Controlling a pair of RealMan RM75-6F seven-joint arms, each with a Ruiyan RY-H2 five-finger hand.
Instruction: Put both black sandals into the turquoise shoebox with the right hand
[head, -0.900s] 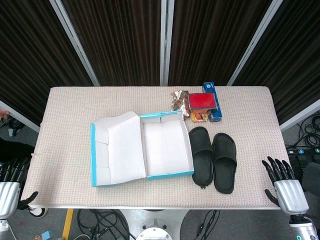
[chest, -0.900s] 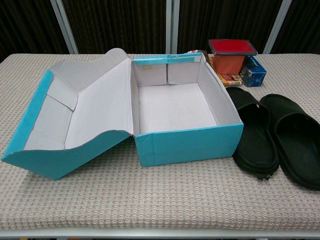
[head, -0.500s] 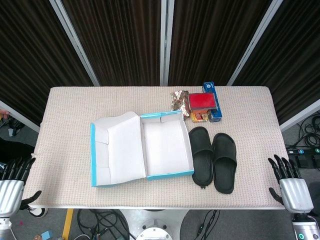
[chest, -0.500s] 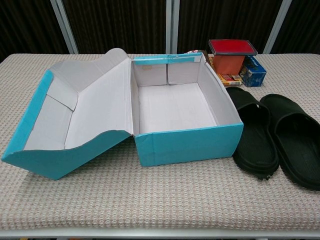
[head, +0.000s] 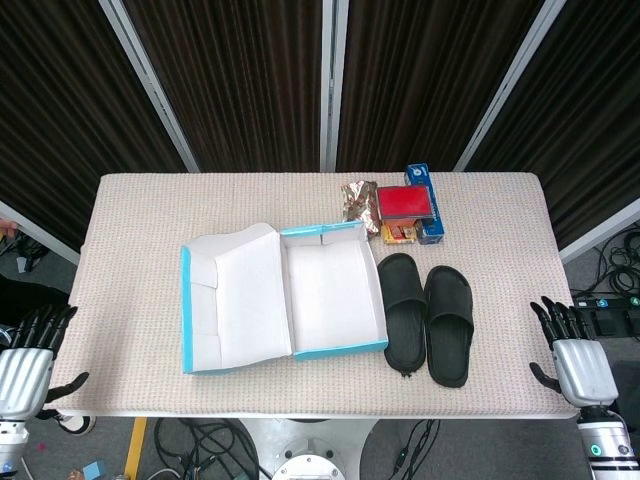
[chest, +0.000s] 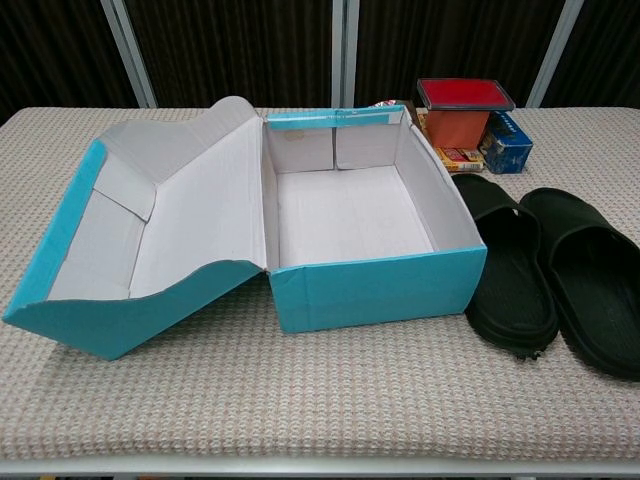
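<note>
**Sandals lie side by side, inboard of the right hand**

Both black sandals sit on the table just right of the turquoise shoebox (head: 335, 290), which stands open with its lid folded out to the left. The near sandal (head: 403, 310) almost touches the box wall; the far sandal (head: 449, 322) lies beside it. Their long axes run front to back. The right hand (head: 578, 362) hovers off the table's right edge, fingers spread and holding nothing, so its reach goes leftward and the far sandal comes first. The left hand (head: 25, 370) is equally empty, well apart beyond the box.
</note>
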